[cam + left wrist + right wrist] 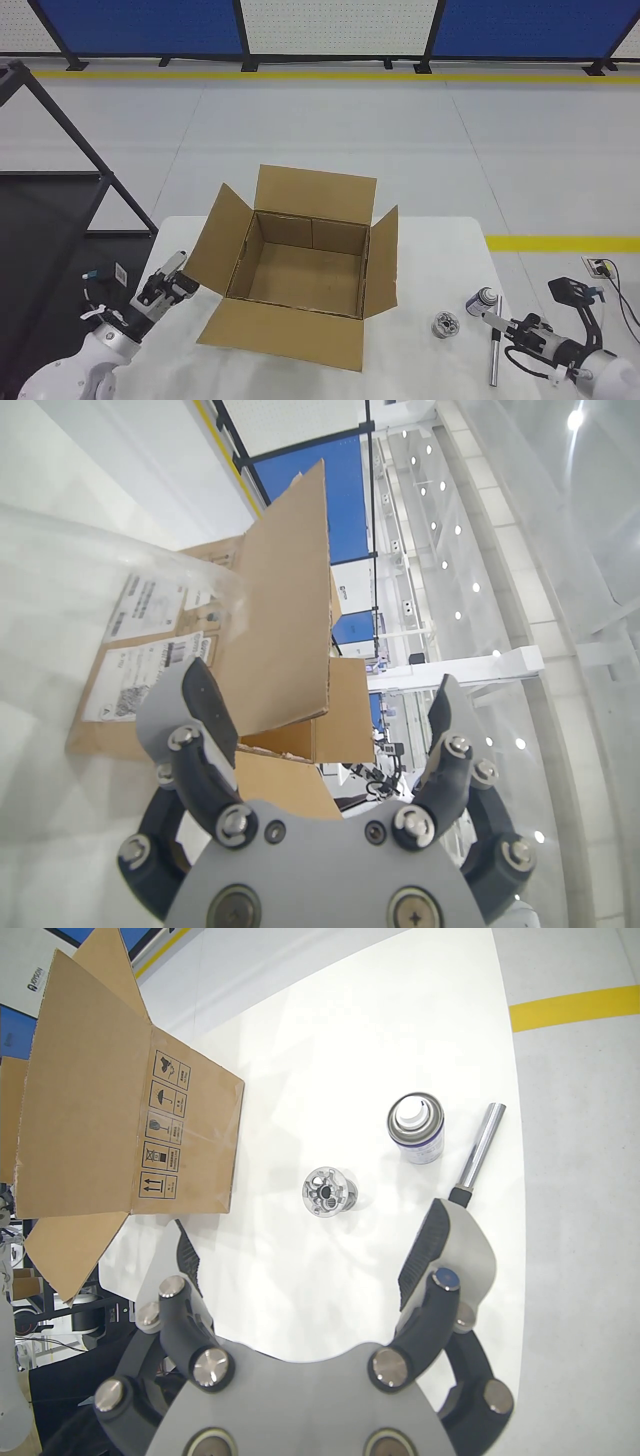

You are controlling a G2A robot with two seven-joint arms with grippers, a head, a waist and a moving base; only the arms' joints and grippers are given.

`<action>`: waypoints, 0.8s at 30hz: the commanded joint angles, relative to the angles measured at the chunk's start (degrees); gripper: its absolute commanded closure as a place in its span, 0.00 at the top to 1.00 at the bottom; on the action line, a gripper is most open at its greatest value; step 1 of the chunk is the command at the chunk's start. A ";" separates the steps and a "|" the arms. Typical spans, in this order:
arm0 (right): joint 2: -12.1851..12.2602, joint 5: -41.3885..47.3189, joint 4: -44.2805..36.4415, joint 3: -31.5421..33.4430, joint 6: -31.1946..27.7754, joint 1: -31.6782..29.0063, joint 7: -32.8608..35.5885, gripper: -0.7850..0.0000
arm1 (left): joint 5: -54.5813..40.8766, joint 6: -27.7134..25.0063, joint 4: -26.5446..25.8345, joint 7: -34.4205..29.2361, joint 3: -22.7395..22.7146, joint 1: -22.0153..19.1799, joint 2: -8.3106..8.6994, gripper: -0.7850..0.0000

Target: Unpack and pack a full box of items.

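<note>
Box (300, 232) open from above; side flaps (222, 240) stand raised beside opening.

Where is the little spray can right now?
In the top view the spray can stands upright on the table, right of the open box, beside the metal rod and near the metal spool.

The light was bright and even, and it came from rows of round ceiling lamps (457, 530). The white tabletop (350, 1053) glared, so the spray can (416, 1128) cast only a soft, pale shadow. Both wrist views bent straight lines near their edges.
</note>
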 commanded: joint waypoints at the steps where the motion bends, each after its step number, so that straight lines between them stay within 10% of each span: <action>1: 0.00 0.00 0.00 0.00 0.00 0.00 0.00 1.00 | 1.83 -0.64 0.07 1.47 0.43 0.00 -0.04 1.00; 2: 0.00 0.00 0.00 0.00 0.00 0.00 0.00 1.00 | 2.54 -0.94 0.22 2.18 0.65 0.00 -0.08 1.00; 4: 0.00 0.00 0.00 0.00 0.00 0.00 0.00 1.00 | 3.75 -1.39 0.31 3.04 1.19 -0.07 -0.14 0.47; 8: 0.00 0.00 0.00 0.00 0.00 0.00 0.00 1.00 | 5.38 -2.25 0.30 4.32 2.15 -0.18 -0.27 0.03; 24: 0.00 0.00 0.00 0.00 0.00 0.00 0.00 1.00 | 7.33 -4.03 -1.18 5.08 2.38 1.99 -0.45 0.00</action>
